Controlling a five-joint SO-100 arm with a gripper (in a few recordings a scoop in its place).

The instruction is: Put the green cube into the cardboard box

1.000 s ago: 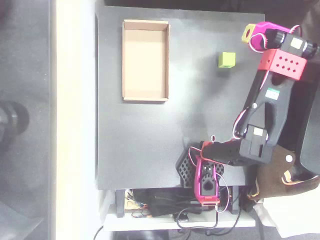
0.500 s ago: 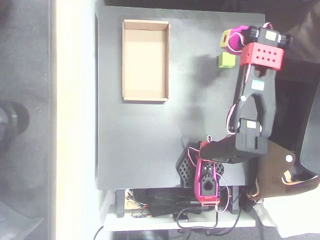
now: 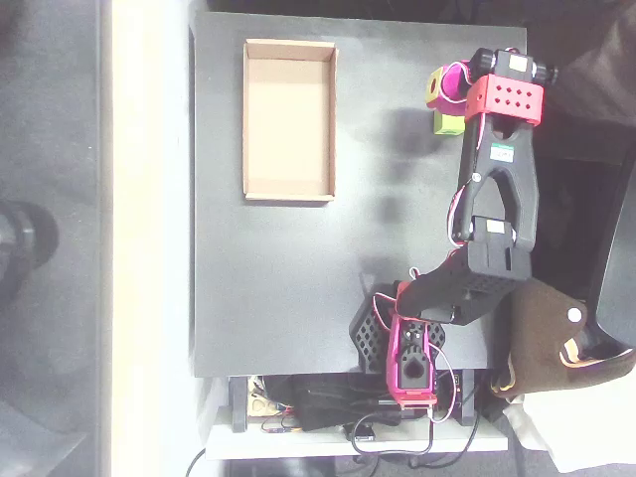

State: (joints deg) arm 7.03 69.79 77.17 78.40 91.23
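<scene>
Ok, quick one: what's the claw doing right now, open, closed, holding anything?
Claw: right above the small lime-green plastic cube, partly covering it from overhead. Open or closed cannot be told from this view; no grasp is visible.

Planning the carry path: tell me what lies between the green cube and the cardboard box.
In the overhead view, only bare black table lies between the green cube and the cardboard box.

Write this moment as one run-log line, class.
phase: approach | end effector: over green cube, grip state unclear | green cube: on table, partly covered | cardboard box: empty, upper left
</scene>
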